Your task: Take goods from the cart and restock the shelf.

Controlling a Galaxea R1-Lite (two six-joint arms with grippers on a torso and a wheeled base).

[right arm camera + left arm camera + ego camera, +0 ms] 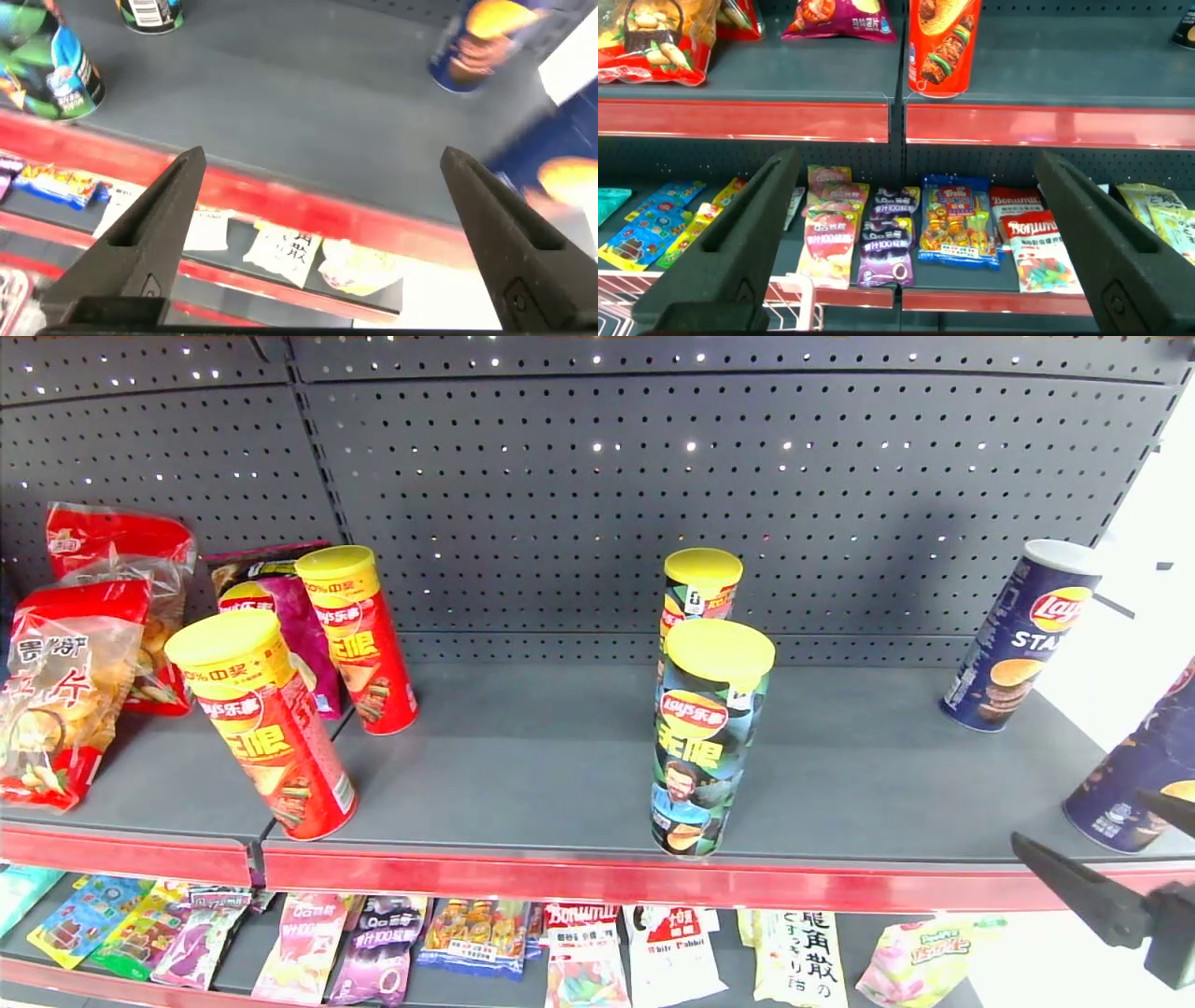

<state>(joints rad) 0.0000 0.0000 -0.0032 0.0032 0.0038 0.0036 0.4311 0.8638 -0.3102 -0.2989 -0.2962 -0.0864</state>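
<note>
The upper shelf [560, 756] carries six upright crisp tubes. At its right end are two blue ones. The rear blue tube [1022, 635] stands toward the pegboard back [653, 495]. The front blue tube [1144, 775] stands near the red front lip and is cut by the picture's edge. In the middle, the front green tube [709, 747], with a yellow lid, stands close to the lip, and the rear green tube [698, 588] is straight behind it. Toward the left, the front red tube [266, 723] stands at the lip. The rear red tube [359, 639] is farther back, next to a purple bag [280, 616]. Red snack bags [65, 691] lean at the far left end.

The right claw [322, 159] is released, its fingers spread wide and holding nothing. It hangs in front of the shelf lip at the right end, just below the front blue tube. The left claw [917, 159] is also released and holds nothing. It sits lower down and faces the lower shelf [990, 301], where flat candy packets [957, 219] lie in a row.
</note>
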